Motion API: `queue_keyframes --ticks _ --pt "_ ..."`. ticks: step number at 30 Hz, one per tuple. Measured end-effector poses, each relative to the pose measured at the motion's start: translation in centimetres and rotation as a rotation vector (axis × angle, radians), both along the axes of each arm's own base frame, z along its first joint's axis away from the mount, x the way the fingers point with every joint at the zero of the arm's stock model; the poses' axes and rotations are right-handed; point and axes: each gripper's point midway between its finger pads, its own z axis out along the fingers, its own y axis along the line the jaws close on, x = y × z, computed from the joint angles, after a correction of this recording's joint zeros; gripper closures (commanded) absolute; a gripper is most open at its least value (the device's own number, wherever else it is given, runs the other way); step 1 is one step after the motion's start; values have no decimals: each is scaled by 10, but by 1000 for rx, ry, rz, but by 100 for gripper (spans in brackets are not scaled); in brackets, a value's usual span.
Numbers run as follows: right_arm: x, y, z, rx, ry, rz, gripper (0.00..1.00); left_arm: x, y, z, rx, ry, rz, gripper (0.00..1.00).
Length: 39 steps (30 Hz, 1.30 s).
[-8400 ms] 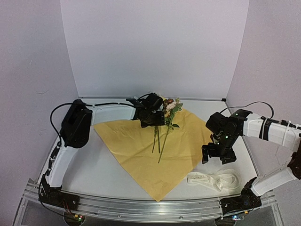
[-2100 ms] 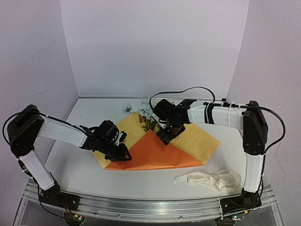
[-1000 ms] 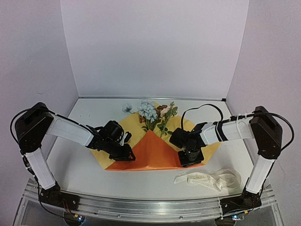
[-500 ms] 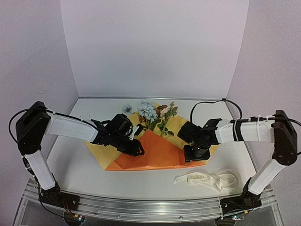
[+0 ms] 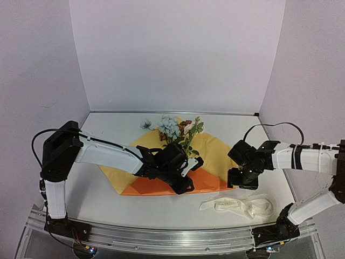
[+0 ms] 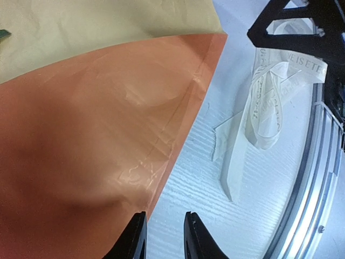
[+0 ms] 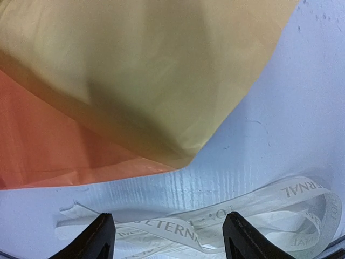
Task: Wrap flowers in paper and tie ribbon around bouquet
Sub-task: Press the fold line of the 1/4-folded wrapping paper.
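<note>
Checking the top view, I found the paper (image 5: 151, 186) folded orange-side up below the flowers (image 5: 175, 129), with the left jaws at its near right edge. The ribbon (image 5: 237, 205) lay on the bench (image 5: 91, 189) just nearside of the right jaws.

Left wrist: the jaws were barely parted and empty, with the paper's edge against one finger (image 6: 135, 237).

Right wrist: the jaws stood wide and empty, and the ribbon ran beneath them from one finger toward the other. I judged the right arm nearer.

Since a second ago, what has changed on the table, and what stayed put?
The left tool swept right across the orange fold of the paper, now covering its peak. The right tool opened and drew back rightward from the fold. The flowers and ribbon stayed put.
</note>
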Motion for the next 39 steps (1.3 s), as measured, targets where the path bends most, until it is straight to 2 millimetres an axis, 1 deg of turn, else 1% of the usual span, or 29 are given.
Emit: queue_keyframes --ticks 3,7,9,14,19,22,26,29,31,33,36,38,39 --pt "-8 -9 -5 15 18 -21 34 1 -13 -17 22 -12 -29 77" --pt "-15 -12 -10 33 33 -31 33 6 -20 -34 46 -25 -36 79" --pt "-15 -13 -13 46 31 -38 33 9 -24 -39 52 -34 -42 79" --pt "-16 -15 -25 100 44 -89 32 13 -31 -43 52 -57 -56 80" --pt "-6 -11 -29 177 26 -151 30 13 -32 -44 53 -68 -70 80" --pt "-2 -3 -29 232 20 -175 37 12 -33 -44 54 -77 -81 80" --pt "3 12 -22 299 17 -170 47 12 -33 -43 53 -82 -80 78" --pt "9 28 -14 335 10 -143 55 10 -27 -39 46 -83 -70 75" --pt "14 41 -8 356 7 -123 58 7 -19 -30 35 -77 -50 75" --pt "20 55 -4 374 9 -103 62 3 -9 -16 17 -69 -28 76" --pt "30 75 -4 397 15 -80 67 0 3 12 -32 -68 10 78" --pt "35 90 -7 409 27 -71 71 -2 13 24 -65 -62 41 80" --pt "38 97 -9 415 34 -71 71 -4 22 25 -69 -52 55 80"
